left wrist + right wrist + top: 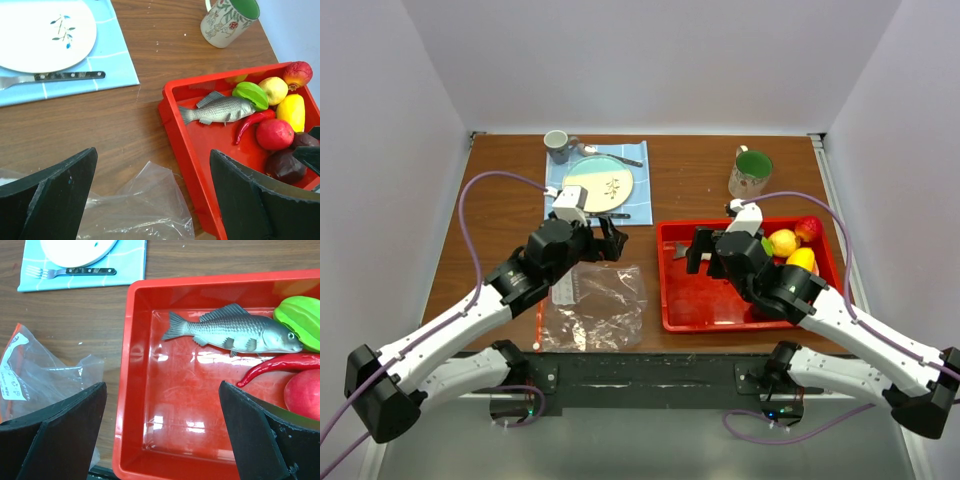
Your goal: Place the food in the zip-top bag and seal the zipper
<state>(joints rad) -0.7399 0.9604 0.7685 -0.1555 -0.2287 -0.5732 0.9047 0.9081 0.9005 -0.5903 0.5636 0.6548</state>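
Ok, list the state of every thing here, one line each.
zip-top bag: empty, lying flat on the table; zipper open or shut, cannot tell.
food: all in the red tray, none bagged.
fish: lying on its side in the tray.
left hand: open, empty.
right hand: open, empty, over the tray.
cup: upright.
grey mug: upright.

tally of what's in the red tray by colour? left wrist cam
Grey: 1 (grey plastic fish)
Green: 1 (green ridged fruit)
Yellow: 2 (pale yellow round fruit, yellow oblong fruit)
Red: 3 (red curved chilli, red round fruit, red-and-yellow corner fruit)
Dark purple: 2 (dark purple round piece, second dark piece, partly hidden)
Total: 9
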